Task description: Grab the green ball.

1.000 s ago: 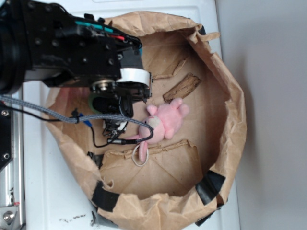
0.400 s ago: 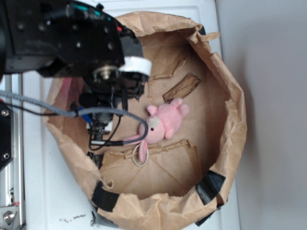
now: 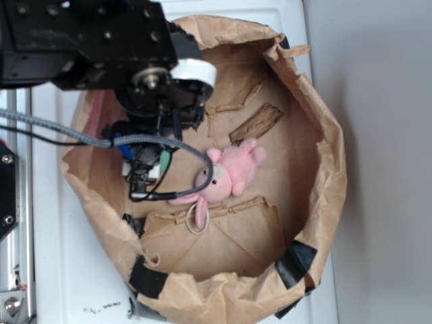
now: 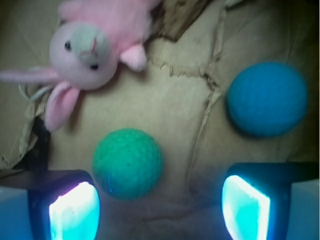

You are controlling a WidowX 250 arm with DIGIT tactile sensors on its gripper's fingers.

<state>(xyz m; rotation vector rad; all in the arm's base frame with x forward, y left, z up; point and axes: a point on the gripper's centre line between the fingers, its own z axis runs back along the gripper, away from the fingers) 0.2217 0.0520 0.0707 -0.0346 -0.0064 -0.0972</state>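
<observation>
Black two-finger gripper (image 4: 160, 207) stands spread wide, nothing between its jaws; only the two glowing cyan-white finger pads (image 4: 74, 212) show in the wrist view, cut off at the bottom edge. Small green ball with a knitted, dimpled surface (image 4: 128, 163) sits on the paper floor just ahead of the left-hand pad, nearer that pad than the other, not gripped. In the exterior view the ball is mostly hidden under the arm; a sliver of green (image 3: 164, 159) peeks out beside the gripper body.

Same-sized teal-blue textured ball (image 4: 267, 98) lies apart to the right in the wrist view, not visible in the exterior view. Pink plush bunny with a pale face and long ears (image 4: 95, 42) lies beyond the green ball, its body cut off at the top edge; fuzzy, soft-looking. A whitish ring (image 3: 198, 217) sits by its ears.

Black robot arm (image 3: 94, 47) with braided grey cable (image 3: 61, 128) covers the upper left of the crumpled brown paper bag (image 3: 324, 155), rolled rim, black tape patches at the bottom.

Against a second ago, the arm has shifted up, away from the bunny; bunny and bag unmoved.
</observation>
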